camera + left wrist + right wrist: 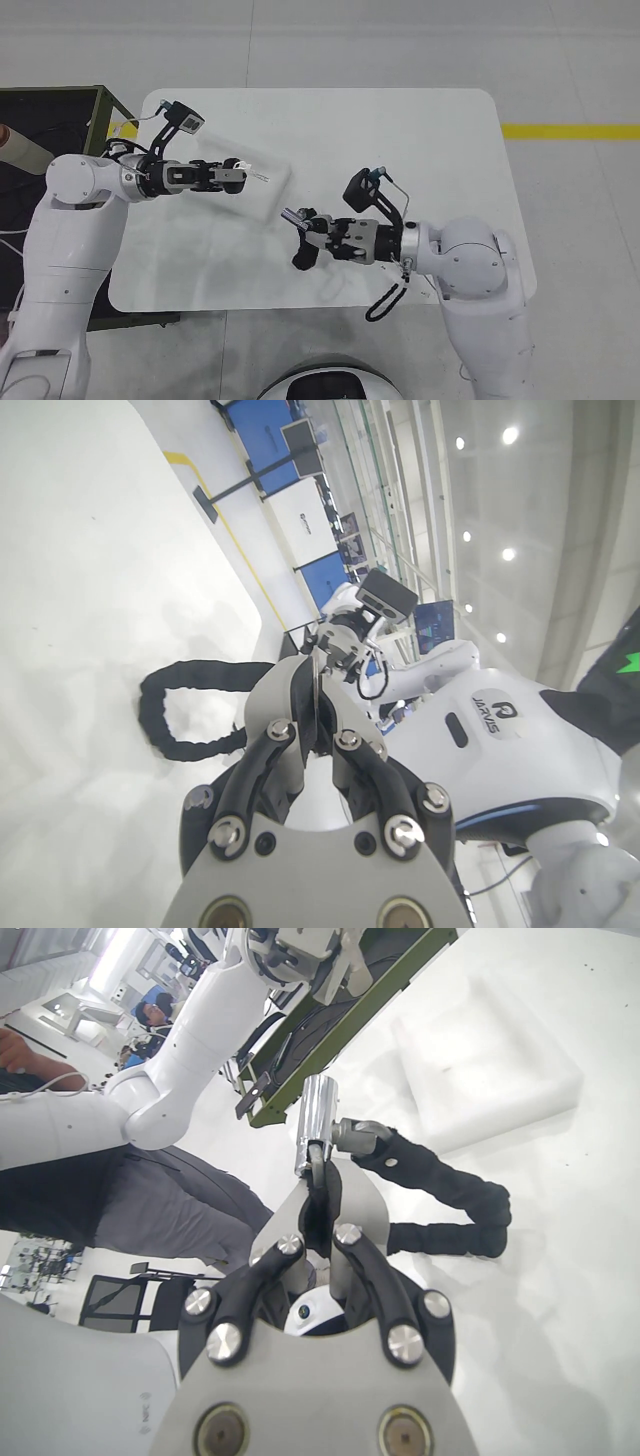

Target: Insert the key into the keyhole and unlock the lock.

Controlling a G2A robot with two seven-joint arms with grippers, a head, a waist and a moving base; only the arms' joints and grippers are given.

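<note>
The lock is a chrome cylinder point(317, 1123) with a black-sleeved cable loop point(445, 1183). My right gripper point(320, 1168) is shut on it at the cylinder's lower end and holds it above the table's front middle point(293, 214), the cable point(304, 258) hanging down. My left gripper point(240, 177) is shut on the key point(258, 177), a thin metal blade seen edge-on between the pads point(315, 692). It hovers over the white foam block point(265, 190), left of the lock and apart from it. The left wrist view shows the cable loop point(165, 720) beyond my left gripper point(315, 680).
The white foam block point(490, 1078) lies on the white table point(430, 130) at its back left. A green-framed cart point(100, 100) stands off the table's left edge. The table's right half is bare.
</note>
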